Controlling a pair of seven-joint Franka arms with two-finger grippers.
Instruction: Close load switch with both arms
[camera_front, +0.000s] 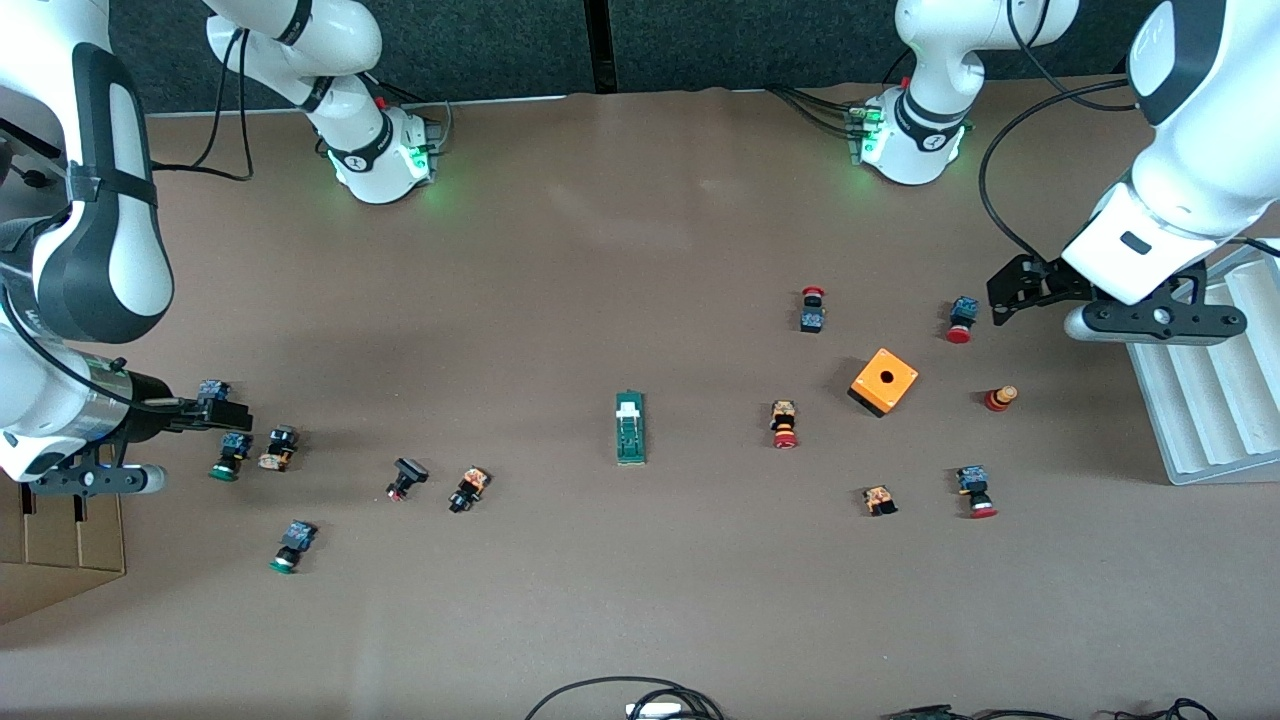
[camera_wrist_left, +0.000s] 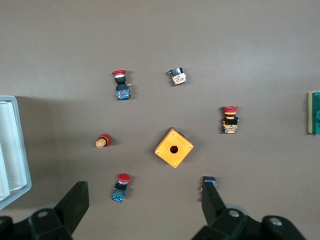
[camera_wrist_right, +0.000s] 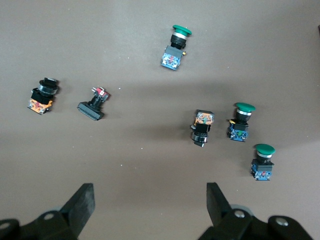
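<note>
The load switch (camera_front: 630, 428) is a narrow dark-green block with a white tab, lying flat in the middle of the table; only its edge (camera_wrist_left: 314, 113) shows in the left wrist view. My left gripper (camera_front: 1003, 293) (camera_wrist_left: 145, 205) hangs open over the table at the left arm's end, above a red-capped push-button (camera_wrist_left: 121, 187), with nothing between its fingers. My right gripper (camera_front: 225, 412) (camera_wrist_right: 150, 202) hangs open and empty over the right arm's end, above bare table beside several green-capped buttons. Both grippers are well away from the switch.
An orange cube with a hole (camera_front: 884, 381) and several red push-buttons (camera_front: 785, 424) lie toward the left arm's end. Green and black buttons (camera_front: 292, 545) lie toward the right arm's end. A white ridged tray (camera_front: 1210, 400) and a cardboard box (camera_front: 60, 540) sit at the table's ends.
</note>
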